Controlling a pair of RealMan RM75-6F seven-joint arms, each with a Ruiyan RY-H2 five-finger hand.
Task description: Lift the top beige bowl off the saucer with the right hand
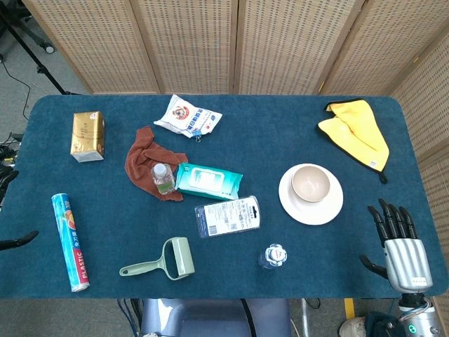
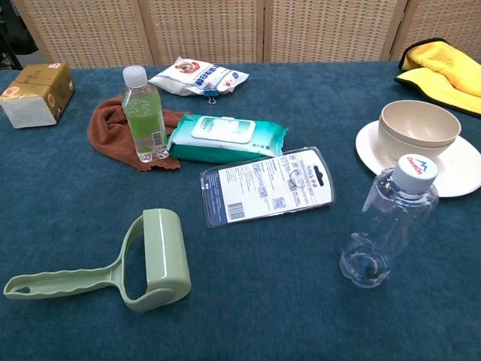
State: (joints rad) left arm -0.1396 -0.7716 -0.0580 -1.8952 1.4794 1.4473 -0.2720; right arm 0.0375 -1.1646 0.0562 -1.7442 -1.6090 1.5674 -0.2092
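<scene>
So all we really get of the robot is in the head view. Lower right corner of the frame there's the right hand (image 1: 400, 242): black fingers (image 1: 393, 219), slim and segmented, on a silver-grey metal palm block with ribbed grooves across it, and a black thumb at the side. Below it sits a darker wrist with a small green light. At the far left edge, a thin black tip (image 1: 19, 241) pokes in; we can't tell what it is.
</scene>
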